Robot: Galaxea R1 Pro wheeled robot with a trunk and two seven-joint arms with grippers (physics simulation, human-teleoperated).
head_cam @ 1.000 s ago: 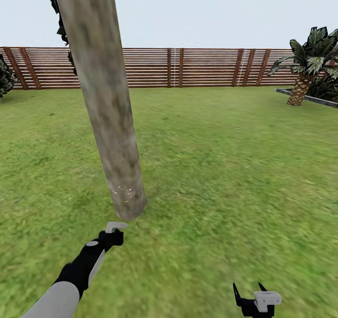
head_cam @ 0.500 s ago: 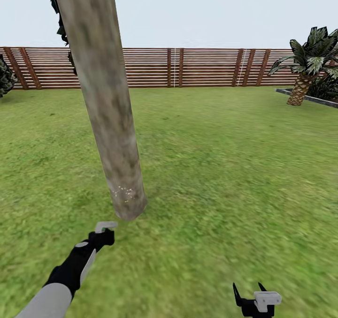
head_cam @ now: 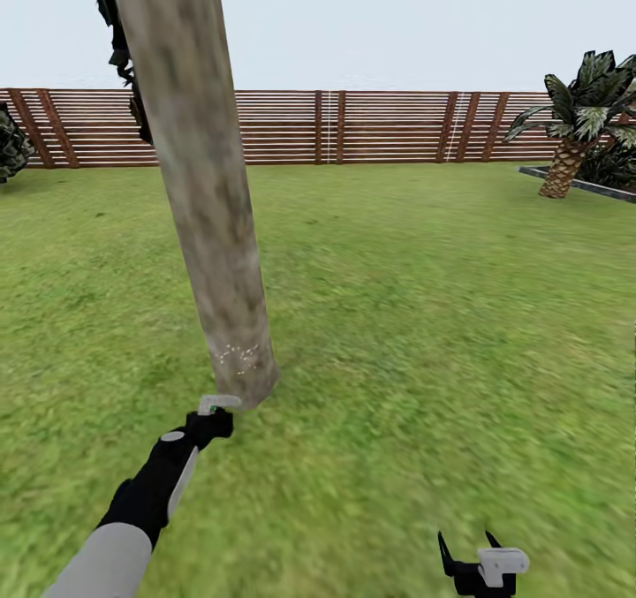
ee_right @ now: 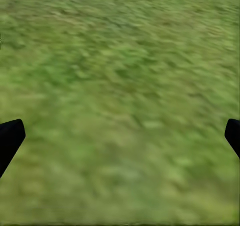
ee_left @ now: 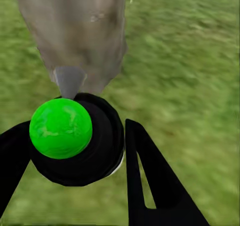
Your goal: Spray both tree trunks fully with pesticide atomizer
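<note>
Left gripper (head_cam: 209, 421) clamps the small dark pesticide atomizer with bright green round top (head_cam: 217, 402), nozzle just beside the thick mottled grey-beige tree trunk (head_cam: 208, 192) base (pale specks there); right gripper (head_cam: 468, 552) spread wide, empty, over green grass lawn (head_cam: 442, 315)

The pesticide atomizer (head_cam: 215, 411), dark-bodied with a bright green round top, sits upright in the left hand (head_cam: 208, 423), its nozzle just beside the tree trunk (head_cam: 208, 187); the mottled grey-beige trunk leans slightly, faint speckles low near its base
</note>
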